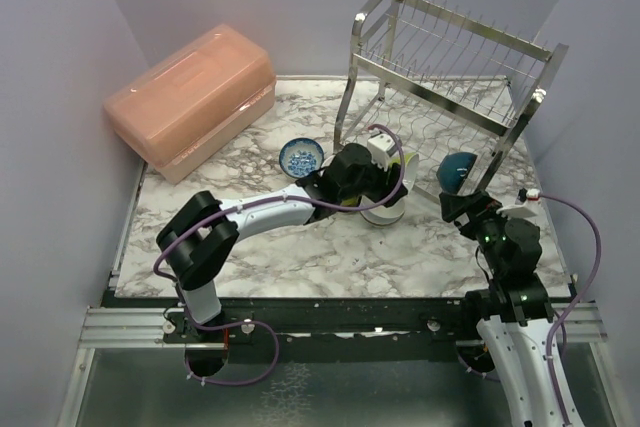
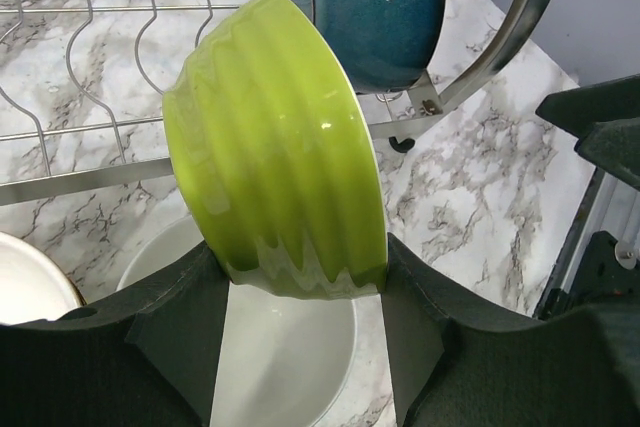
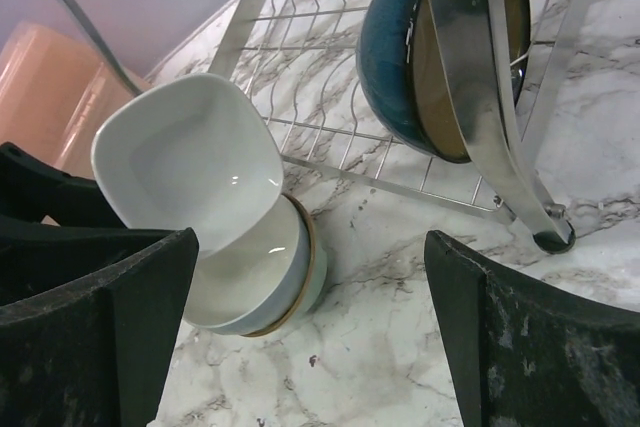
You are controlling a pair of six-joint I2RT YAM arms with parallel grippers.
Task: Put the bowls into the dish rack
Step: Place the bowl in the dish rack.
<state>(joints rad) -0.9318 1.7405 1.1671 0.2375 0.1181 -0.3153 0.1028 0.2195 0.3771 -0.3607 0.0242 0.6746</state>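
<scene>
While left gripper (image 2: 300,282) pinches lime bowl (image 2: 270,137) on edge (jaws partway closed across its rim), bowl hangs before dish rack (image 3: 465,57) lower wires, near racked teal bowl (image 2: 375,7). Right gripper (image 3: 310,247) wide open, empty. Risk: glazed rim slips, bowl drops onto white bowl (image 2: 290,367) below.

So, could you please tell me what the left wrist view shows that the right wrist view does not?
Only the left wrist view shows the outside of the lime bowl, held on edge between the fingers of the left end effector. Only the right wrist view shows the pink box. Both show the teal bowl standing on edge in the dish rack, and the marble table.
</scene>
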